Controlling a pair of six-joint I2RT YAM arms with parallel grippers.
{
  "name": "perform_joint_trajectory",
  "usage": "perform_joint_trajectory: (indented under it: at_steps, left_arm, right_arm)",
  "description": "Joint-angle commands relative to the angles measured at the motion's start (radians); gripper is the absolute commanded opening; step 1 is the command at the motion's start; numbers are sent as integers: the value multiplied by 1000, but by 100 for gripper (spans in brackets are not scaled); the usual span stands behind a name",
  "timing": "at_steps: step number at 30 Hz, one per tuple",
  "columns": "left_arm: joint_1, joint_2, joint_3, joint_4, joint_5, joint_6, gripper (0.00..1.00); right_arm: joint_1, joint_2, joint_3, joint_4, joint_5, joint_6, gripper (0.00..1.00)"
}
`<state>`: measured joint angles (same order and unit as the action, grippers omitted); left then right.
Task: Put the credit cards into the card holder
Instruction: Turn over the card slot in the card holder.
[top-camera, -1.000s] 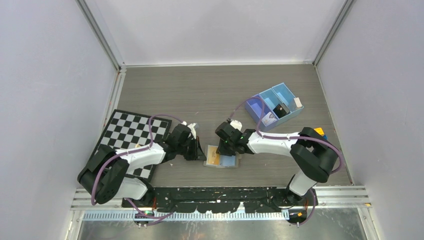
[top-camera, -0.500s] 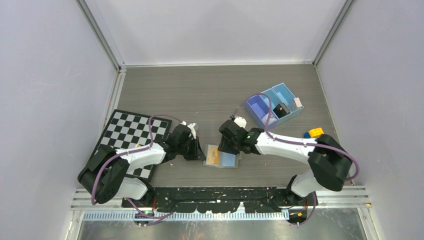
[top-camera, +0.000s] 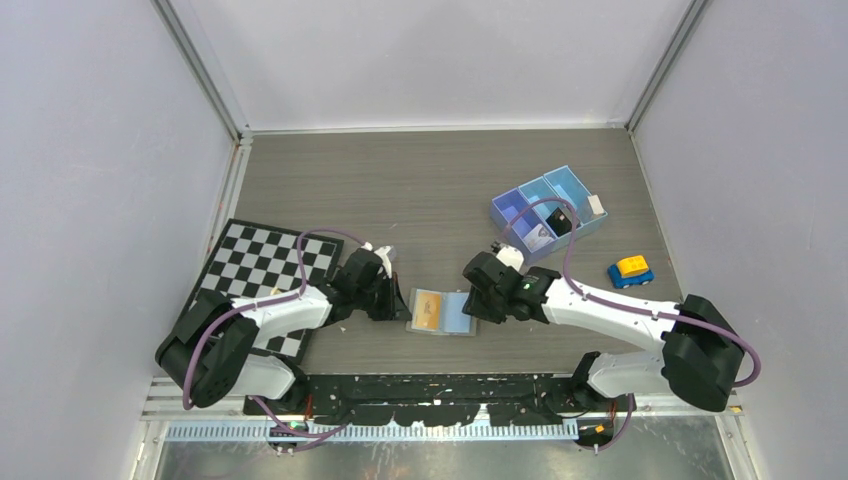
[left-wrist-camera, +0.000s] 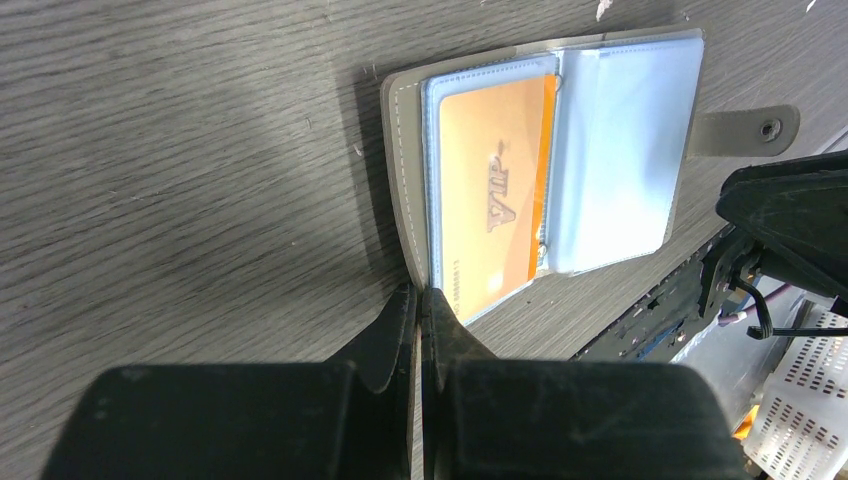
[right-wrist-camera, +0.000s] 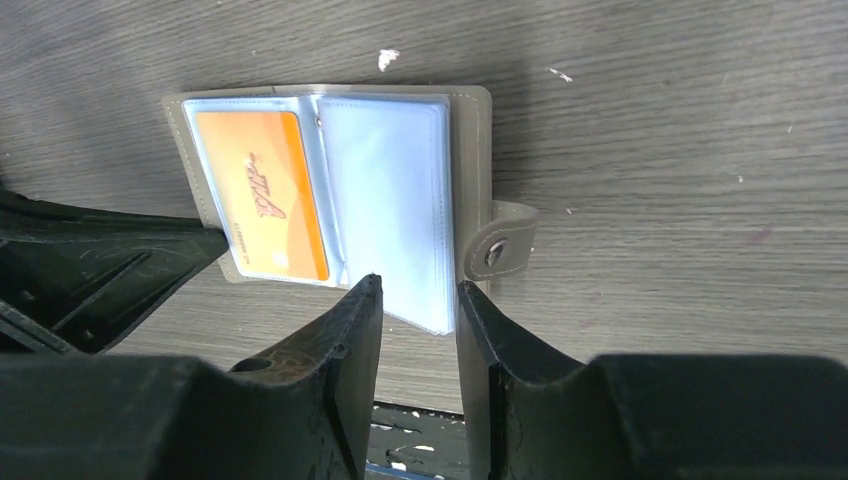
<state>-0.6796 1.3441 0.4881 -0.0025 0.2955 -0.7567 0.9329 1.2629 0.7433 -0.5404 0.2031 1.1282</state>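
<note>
The card holder (top-camera: 455, 313) lies open on the table, its pale blue inside up, with an orange card (top-camera: 428, 309) in its left pocket. In the left wrist view the orange card (left-wrist-camera: 495, 190) reads VIP and the holder's grey edge (left-wrist-camera: 405, 170) meets my left gripper (left-wrist-camera: 420, 298), which is shut with its tips at that edge. My right gripper (right-wrist-camera: 420, 290) is open and empty, its tips just before the holder's right blue page (right-wrist-camera: 390, 200), beside the snap tab (right-wrist-camera: 497, 245). A whitish card (top-camera: 537, 238) lies in the blue tray.
The blue three-compartment tray (top-camera: 510, 205) stands at the back right and also holds a black item (top-camera: 560, 222) and a white item (top-camera: 596, 205). A toy car (top-camera: 631, 270) sits behind my right arm. A checkerboard (top-camera: 255, 262) lies under my left arm.
My right gripper has pulled back to the right off the card holder, uncovering its right page. The right arm's elbow has swung right. The left arm has not moved.
</note>
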Motion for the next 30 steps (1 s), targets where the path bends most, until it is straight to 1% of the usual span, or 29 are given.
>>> perform_joint_trajectory:
  at_steps: [1, 7, 15, 30]
  left_arm:
    - [-1, -4, 1, 8, -6, -7, 0]
    - [-2, -4, 0, 7, -4, -7, 0]
    - [-1, -1, 3, 8, -1, -7, 0]
    - [-1, 0, 2, 7, 0, -7, 0]
  right_arm:
    - [-1, -16, -3, 16, 14, 34, 37]
    - [-2, 3, -16, 72, -10, 42, 35]
    - [-2, 43, -28, 103, -22, 47, 32]
    - [-3, 72, -31, 84, -21, 56, 31]
